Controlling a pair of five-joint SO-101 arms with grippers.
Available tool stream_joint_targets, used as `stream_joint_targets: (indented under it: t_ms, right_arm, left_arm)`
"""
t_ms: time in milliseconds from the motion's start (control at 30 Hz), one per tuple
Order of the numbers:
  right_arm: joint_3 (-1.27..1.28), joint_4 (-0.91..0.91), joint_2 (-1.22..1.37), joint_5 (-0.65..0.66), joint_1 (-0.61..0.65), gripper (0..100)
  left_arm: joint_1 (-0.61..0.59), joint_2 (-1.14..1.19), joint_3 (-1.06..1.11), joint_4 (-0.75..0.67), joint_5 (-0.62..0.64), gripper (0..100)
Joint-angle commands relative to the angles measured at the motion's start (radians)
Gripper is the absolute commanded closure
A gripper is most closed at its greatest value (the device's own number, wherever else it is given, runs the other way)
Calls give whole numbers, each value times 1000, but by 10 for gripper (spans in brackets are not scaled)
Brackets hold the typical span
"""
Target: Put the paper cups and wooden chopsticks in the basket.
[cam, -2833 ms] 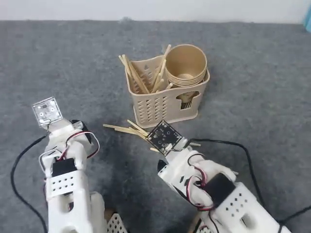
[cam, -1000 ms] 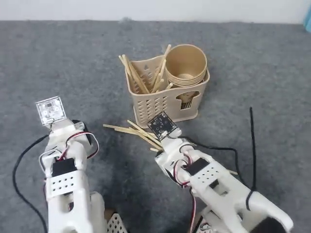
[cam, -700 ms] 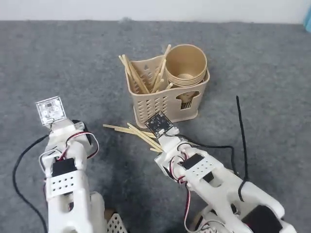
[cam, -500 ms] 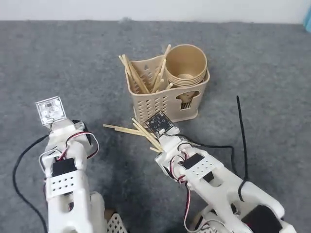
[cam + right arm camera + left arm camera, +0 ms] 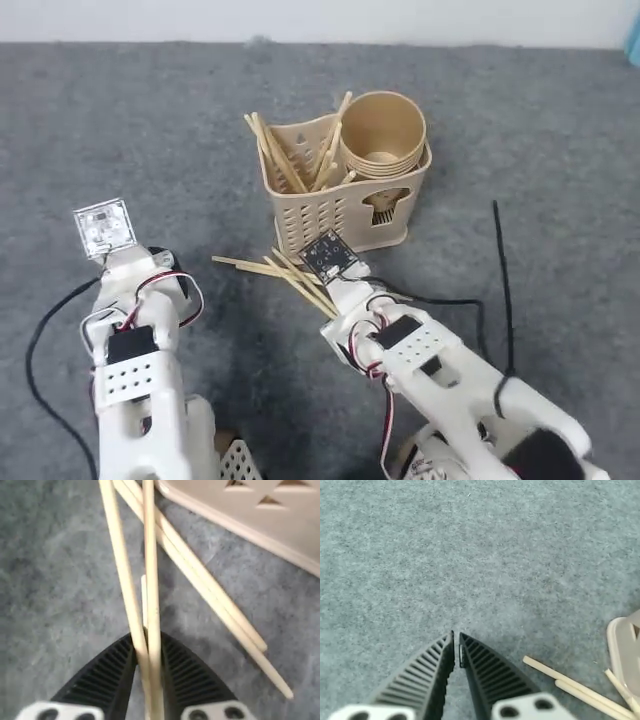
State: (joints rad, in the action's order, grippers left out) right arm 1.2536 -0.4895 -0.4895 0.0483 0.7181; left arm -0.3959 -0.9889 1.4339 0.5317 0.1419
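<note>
A beige slotted basket (image 5: 345,210) stands on the grey carpet. It holds stacked paper cups (image 5: 383,135) and several wooden chopsticks (image 5: 290,160). My right gripper (image 5: 147,647) is shut on two loose chopsticks (image 5: 149,580), which point toward the basket's base (image 5: 250,510). In the high view this held pair (image 5: 300,282) slants from the right arm (image 5: 420,350) to the basket's near left corner. More chopsticks (image 5: 245,266) lie flat on the carpet beside them. My left gripper (image 5: 456,639) is shut on nothing, low over bare carpet, left of the loose chopsticks (image 5: 570,687).
The left arm (image 5: 130,330) stands at the near left, well apart from the basket. A black cable (image 5: 505,290) rises beside the right arm. Grey carpet (image 5: 150,130) stretches left, right and behind the basket.
The right arm has come down to the loose chopsticks. Two of them have turned from lying across the carpet to pointing at the basket. The left arm has barely moved.
</note>
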Motion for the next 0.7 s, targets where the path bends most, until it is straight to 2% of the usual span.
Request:
stream_joint_targets:
  t_ms: [0,200,333,467,667]
  right_arm:
    - [-40,-142,-185,15,-2,991]
    - [-32,-351,-506,12,-4,991]
    - [-29,-423,-648,9,-8,991]
    - [9,-426,-754,9,-10,991]
    - [118,-335,-923,9,-10,991]
  left_arm:
    - [-5,-14,-5,-29,-9,987]
    - [-3,-14,-5,-29,-9,987]
    - [-3,-14,-5,-29,-9,987]
    - [-5,-14,-5,-29,-9,987]
    - [-5,-14,-5,-29,-9,987]
